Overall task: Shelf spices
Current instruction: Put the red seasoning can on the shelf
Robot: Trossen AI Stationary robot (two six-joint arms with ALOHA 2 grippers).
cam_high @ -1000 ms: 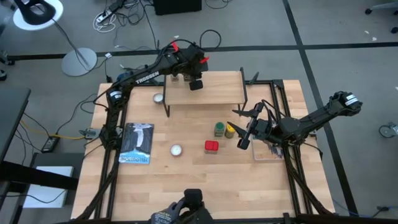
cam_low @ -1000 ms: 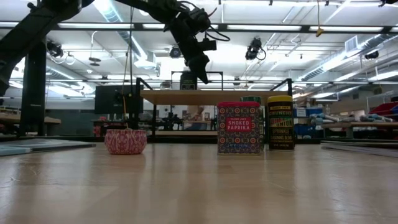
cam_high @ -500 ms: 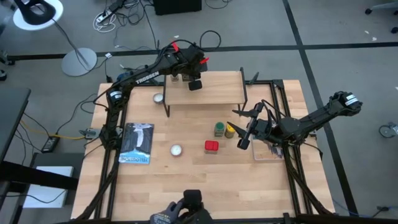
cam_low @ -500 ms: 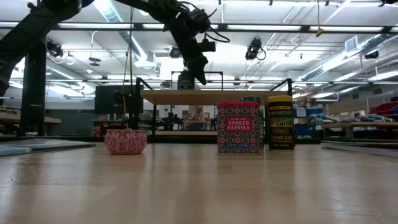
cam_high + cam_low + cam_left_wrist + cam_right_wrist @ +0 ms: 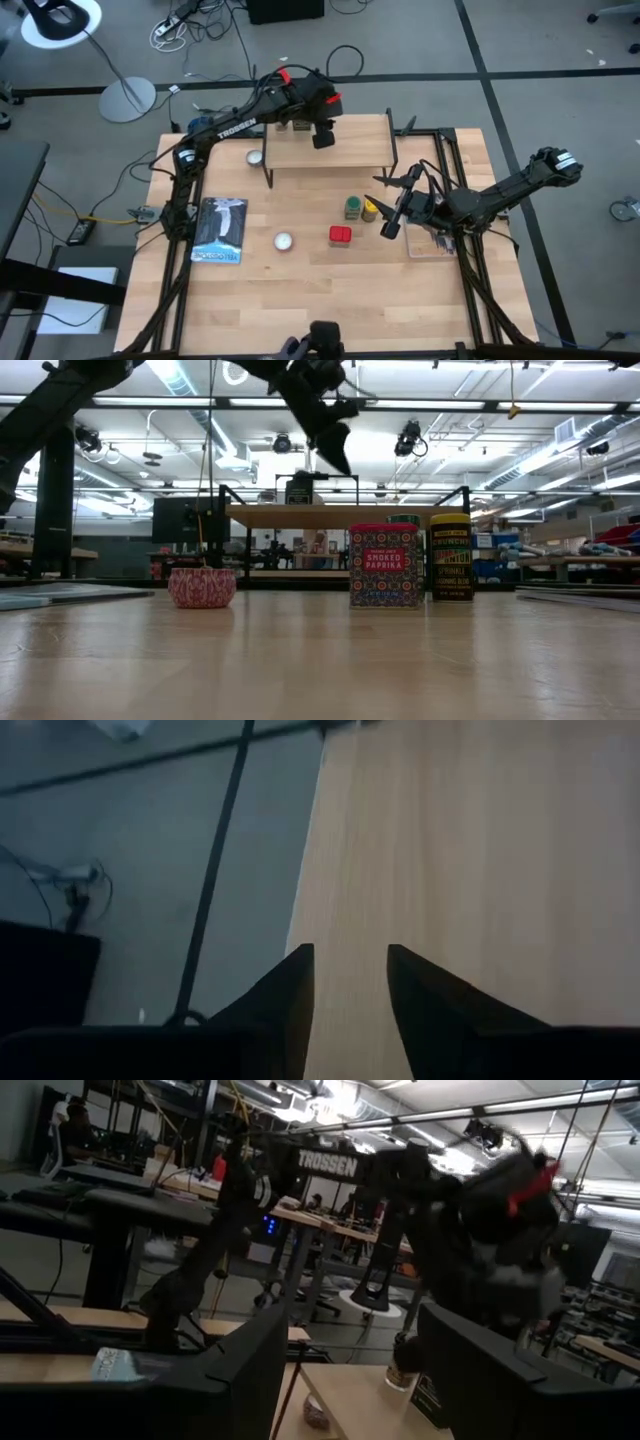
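On the shelf (image 5: 340,150), near its far left corner, stand the black tin (image 5: 300,125) and the small brownish jar (image 5: 283,125); both also show in the right wrist view, jar (image 5: 403,1360) and tin (image 5: 425,1395). My left gripper (image 5: 322,136) hovers open above the shelf plank (image 5: 480,870), just right of the black tin (image 5: 298,490), touching nothing. The red tin (image 5: 340,236), green-capped jar (image 5: 353,207) and yellow jar (image 5: 370,210) stand on the tabletop. My right gripper (image 5: 385,205) is open and waits just right of the yellow jar.
Two small round discs (image 5: 254,157) (image 5: 283,241) and a flat book (image 5: 218,230) lie on the table's left half. A second flat thing (image 5: 432,245) lies under my right arm. The shelf's right half is bare plank. Black frame rails run along the table's edges.
My left gripper has risen above the shelf and drifted toward the table's right, away from the black tin, which stays standing on the plank. My right arm has kept still.
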